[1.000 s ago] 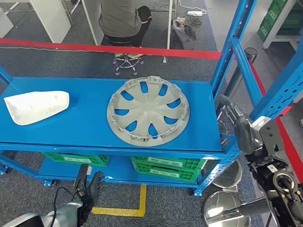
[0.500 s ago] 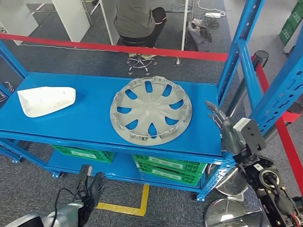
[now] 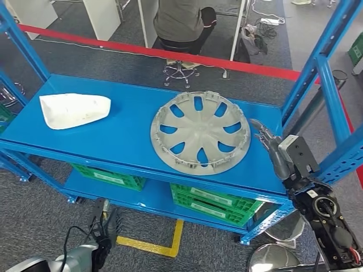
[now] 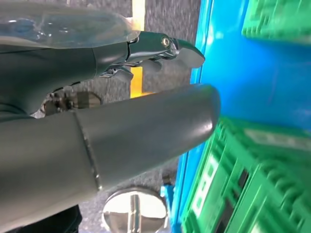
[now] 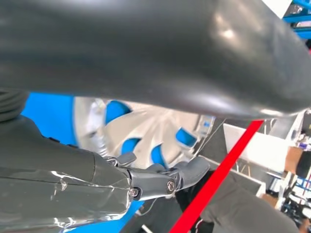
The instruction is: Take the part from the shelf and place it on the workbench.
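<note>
Hubcap [image 3: 200, 132] is your landmark — it lies flat on the blue shelf [image 3: 124, 130], nothing holding it. Your right hand [image 3: 270, 145] sits just beside its rim at the shelf's end, fingers stretched out and apart, empty. Your left hand [image 3: 105, 229] hangs low, in front of and below the hubcap, fingers loosely spread, gripping nothing. A white panel [image 3: 74, 110] lies well apart from the hubcap — same shelf.

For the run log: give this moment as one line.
phase: reach | right hand: open, beside hubcap, apart | left hand: low, open | hubcap: flat on shelf | white part: untouched
</note>
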